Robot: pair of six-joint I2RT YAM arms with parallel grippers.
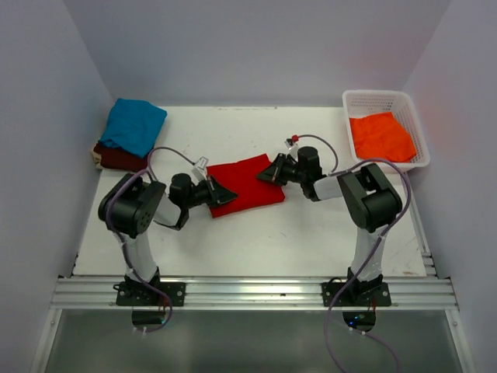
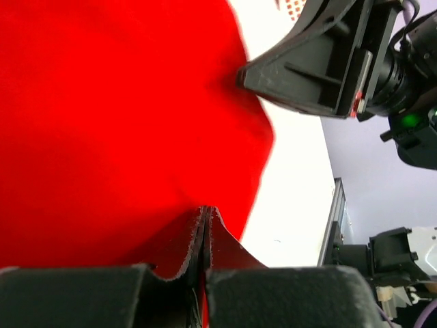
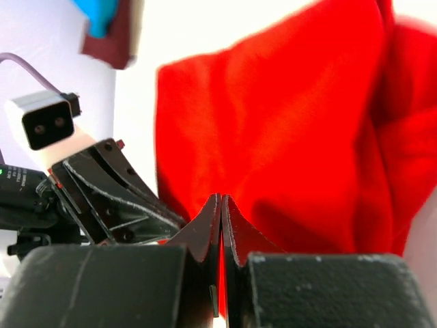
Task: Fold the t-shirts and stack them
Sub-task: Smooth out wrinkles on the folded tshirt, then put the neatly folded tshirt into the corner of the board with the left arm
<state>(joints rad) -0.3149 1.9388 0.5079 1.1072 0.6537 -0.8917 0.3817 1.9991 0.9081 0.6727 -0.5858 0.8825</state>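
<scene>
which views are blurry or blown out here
Top external: sharp, evenly lit, soft shadows only. Left wrist: the red t-shirt is one saturated mass with little weave showing, the table burnt out white. Right wrist: teal t-shirt and maroon t-shirt are out of focus at top left.

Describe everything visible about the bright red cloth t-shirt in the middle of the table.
The bright red cloth t-shirt is soft, plain and one colour, folded into a rough rectangle lying askew at the centre of the white table. The left gripper is over its left part, the right gripper over its right part, both shut and empty.
</scene>
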